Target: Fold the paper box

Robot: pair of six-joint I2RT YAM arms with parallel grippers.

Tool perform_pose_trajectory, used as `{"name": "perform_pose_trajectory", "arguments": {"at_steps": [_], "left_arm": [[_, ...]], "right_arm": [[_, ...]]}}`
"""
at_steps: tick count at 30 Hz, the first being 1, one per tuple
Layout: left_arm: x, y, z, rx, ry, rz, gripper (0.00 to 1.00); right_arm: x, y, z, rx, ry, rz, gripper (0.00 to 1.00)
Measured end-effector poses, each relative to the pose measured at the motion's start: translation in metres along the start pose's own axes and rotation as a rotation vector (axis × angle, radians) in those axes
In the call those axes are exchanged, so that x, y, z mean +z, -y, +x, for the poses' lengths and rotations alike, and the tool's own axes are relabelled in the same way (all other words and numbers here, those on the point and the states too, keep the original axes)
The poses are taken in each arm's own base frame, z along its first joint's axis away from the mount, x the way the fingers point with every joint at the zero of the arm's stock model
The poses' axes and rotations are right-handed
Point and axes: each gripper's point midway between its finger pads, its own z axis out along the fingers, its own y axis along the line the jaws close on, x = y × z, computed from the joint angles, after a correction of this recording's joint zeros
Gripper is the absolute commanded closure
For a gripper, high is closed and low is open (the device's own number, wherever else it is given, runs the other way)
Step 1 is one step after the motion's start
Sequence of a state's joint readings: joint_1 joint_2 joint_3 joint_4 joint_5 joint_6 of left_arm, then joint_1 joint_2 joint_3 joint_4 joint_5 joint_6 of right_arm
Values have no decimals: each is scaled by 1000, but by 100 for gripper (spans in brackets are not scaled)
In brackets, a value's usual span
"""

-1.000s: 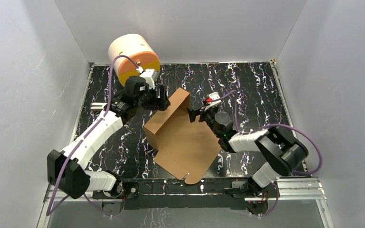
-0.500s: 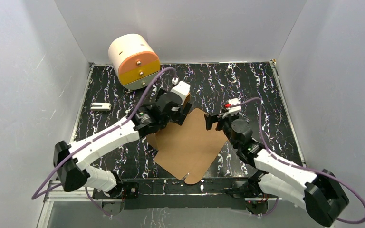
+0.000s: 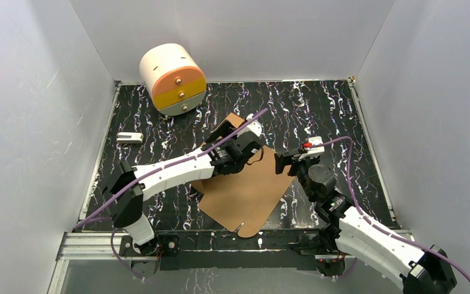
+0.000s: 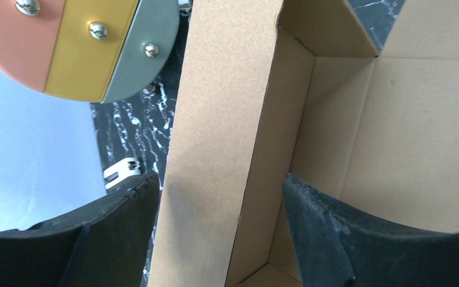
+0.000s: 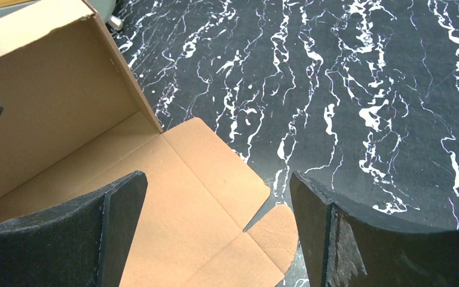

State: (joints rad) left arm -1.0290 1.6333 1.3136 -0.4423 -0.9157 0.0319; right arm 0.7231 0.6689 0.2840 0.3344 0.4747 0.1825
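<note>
The paper box (image 3: 245, 190) is brown cardboard in the middle of the table, its base flat and one long wall (image 4: 215, 119) standing upright at the far left side. My left gripper (image 3: 225, 133) reaches across and straddles that wall. In the left wrist view my left gripper (image 4: 218, 182) is open, one finger (image 4: 95, 239) outside the wall and the other (image 4: 358, 239) inside the box. My right gripper (image 3: 281, 164) hovers open at the box's right edge. In its own view my right gripper (image 5: 215, 179) is above a flat flap (image 5: 215, 149) and a rounded corner tab (image 5: 278, 230), holding nothing.
A cream cylindrical cabinet (image 3: 172, 78) with orange and yellow drawers stands at the far left corner and also shows in the left wrist view (image 4: 77, 42). A small white object (image 3: 129, 138) lies near the left edge. Grey walls enclose the black marbled table (image 3: 330, 110).
My left arm has turned its gripper almost in place and set its fingers astride the box's upright wall. My right gripper has drawn back to the right, off the box's middle.
</note>
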Motion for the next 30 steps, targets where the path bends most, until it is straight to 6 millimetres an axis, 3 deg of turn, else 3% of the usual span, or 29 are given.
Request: {"name": "perform_pose_trajectory", "arguments": {"at_steps": [5,15,19,30], "left_arm": [[7,-5,6,74,-28,-95,53],[8,-23,10,76,-35,-177,92],[11,-42,19,13,-63,-189,94],[38,-77,88,-350,-237,-91,95]], "right_arm": [[-2,2,4,-5,-16,6,1],[-13,3,-8,-8,2,-10,2],[-18,0,-23,-20,1,-27,2],[-37,-22,-100,-23,4,-118,1]]}}
